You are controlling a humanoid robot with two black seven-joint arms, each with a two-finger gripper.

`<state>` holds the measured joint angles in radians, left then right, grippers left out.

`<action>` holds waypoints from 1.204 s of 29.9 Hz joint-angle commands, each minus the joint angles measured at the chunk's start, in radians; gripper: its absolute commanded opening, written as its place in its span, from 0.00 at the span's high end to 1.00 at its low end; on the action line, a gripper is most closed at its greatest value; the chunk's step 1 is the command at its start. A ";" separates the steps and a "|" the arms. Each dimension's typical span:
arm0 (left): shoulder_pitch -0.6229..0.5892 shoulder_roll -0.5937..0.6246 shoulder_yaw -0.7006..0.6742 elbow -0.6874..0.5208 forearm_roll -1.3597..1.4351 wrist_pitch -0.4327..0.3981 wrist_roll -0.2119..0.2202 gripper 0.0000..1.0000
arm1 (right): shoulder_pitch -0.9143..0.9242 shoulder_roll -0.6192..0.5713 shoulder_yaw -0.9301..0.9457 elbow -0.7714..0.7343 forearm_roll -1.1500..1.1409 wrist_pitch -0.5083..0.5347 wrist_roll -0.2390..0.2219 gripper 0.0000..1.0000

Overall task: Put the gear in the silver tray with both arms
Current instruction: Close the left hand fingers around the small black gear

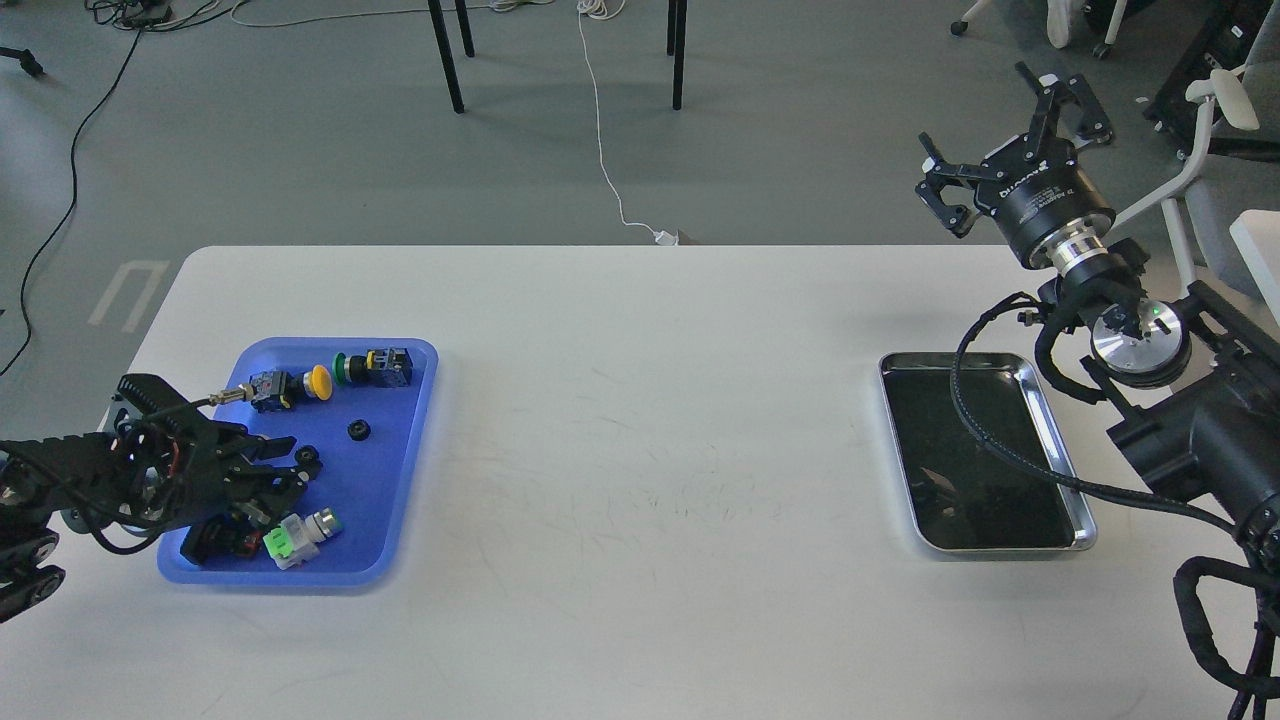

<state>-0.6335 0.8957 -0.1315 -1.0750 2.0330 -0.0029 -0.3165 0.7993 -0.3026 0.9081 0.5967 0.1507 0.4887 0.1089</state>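
Observation:
Two small black gears lie in the blue tray (385, 490). One gear (358, 430) is near the tray's middle. The other gear (308, 457) lies just off the fingertips of my left gripper (296, 460). That gripper reaches low over the tray's left half with its fingers apart and holds nothing. The silver tray (897, 440) sits at the table's right with nothing on its dark floor; a black cable hose crosses over it. My right gripper (1003, 142) is open and empty, raised high beyond the table's far right corner.
The blue tray also holds a yellow push button (318, 380), a green-capped switch (372, 366), a green and white part (297, 535) and a dark part under my left gripper. A wide bare stretch of white table (650, 450) lies between the two trays.

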 commanded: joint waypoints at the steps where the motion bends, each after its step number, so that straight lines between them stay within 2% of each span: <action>1: 0.000 0.000 0.000 0.000 0.000 0.001 -0.007 0.59 | 0.000 0.003 0.000 0.000 0.000 0.000 0.000 0.00; 26: -0.014 0.000 -0.005 0.000 -0.013 -0.002 -0.003 0.55 | 0.000 0.007 -0.002 0.000 -0.005 0.000 0.000 0.00; 36: -0.011 -0.038 -0.004 0.018 -0.016 -0.002 0.004 0.55 | 0.000 0.007 -0.020 0.000 -0.005 0.000 0.000 0.00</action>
<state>-0.6473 0.8658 -0.1380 -1.0650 2.0173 -0.0046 -0.3148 0.7988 -0.2947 0.9044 0.5966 0.1457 0.4887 0.1089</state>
